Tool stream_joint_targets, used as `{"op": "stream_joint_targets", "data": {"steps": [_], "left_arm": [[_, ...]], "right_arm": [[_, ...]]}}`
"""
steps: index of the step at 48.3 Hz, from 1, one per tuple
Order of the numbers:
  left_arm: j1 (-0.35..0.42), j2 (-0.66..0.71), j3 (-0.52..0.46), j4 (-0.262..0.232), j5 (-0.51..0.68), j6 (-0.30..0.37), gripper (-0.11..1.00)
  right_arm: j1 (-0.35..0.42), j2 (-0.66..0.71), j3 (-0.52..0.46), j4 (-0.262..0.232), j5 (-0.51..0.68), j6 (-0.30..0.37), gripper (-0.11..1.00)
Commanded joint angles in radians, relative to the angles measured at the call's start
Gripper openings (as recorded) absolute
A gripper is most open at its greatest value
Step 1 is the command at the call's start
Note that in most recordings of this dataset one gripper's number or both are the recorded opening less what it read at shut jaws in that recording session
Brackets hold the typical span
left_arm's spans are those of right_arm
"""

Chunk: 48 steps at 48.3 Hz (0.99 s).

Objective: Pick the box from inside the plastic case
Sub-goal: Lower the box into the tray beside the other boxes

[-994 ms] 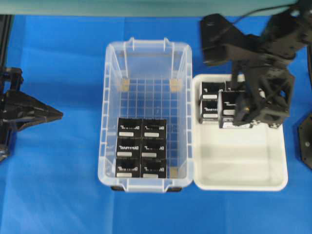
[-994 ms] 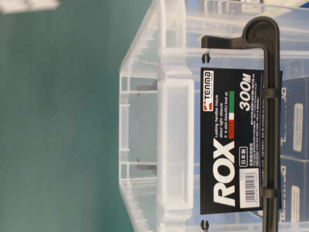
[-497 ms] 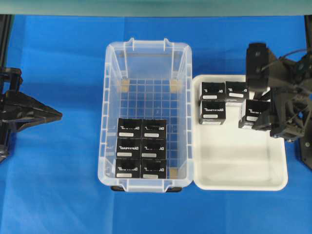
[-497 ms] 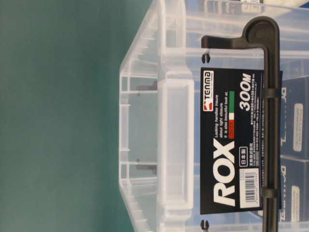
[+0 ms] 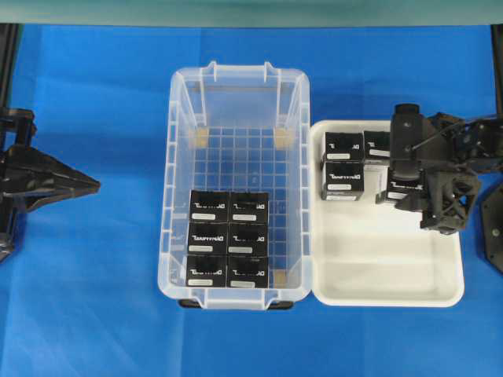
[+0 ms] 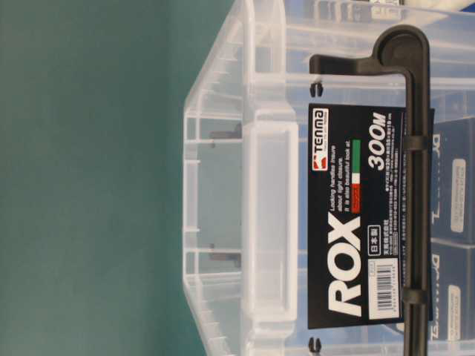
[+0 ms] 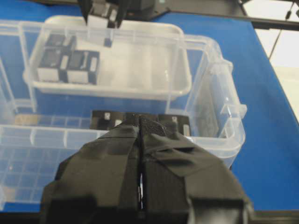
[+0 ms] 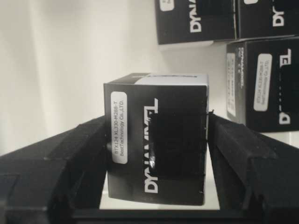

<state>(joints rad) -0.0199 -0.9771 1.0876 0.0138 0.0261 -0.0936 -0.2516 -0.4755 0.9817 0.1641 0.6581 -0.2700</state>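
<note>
The clear plastic case stands mid-table and holds several black boxes packed at its near end. My right gripper is shut on one black box low over the white tray. In the right wrist view both fingers press the sides of this box, which stands upright with its white lettering facing me. My left gripper is shut and empty, left of the case and outside it. In the left wrist view its tips point at the case wall.
The shallow white tray lies right of the case, touching it. Three more black boxes sit at its far left corner, close beside the held box. The table-level view shows the case's end wall and ROX label.
My right arm has swung back to the right and come down over the tray with the box still held. The left arm has not moved.
</note>
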Motion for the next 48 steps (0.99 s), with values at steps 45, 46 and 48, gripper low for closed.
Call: {"op": "stream_joint_targets", "data": {"steps": [45,46,48], "left_arm": [[0.002,0.006,-0.026,0.002,-0.006,0.0,-0.05],[0.002,0.006,-0.026,0.0,-0.006,0.0,-0.05],[0.002,0.006,-0.026,0.0,-0.005,0.0,-0.05]], "right_arm": [[-0.003,0.193,-0.002,-0.031,-0.152,-0.008,0.66],[-0.005,0.193,-0.002,-0.031,-0.152,-0.006,0.66],[-0.008,0.193,-0.002,-0.031,-0.152,-0.003,0.66]]}}
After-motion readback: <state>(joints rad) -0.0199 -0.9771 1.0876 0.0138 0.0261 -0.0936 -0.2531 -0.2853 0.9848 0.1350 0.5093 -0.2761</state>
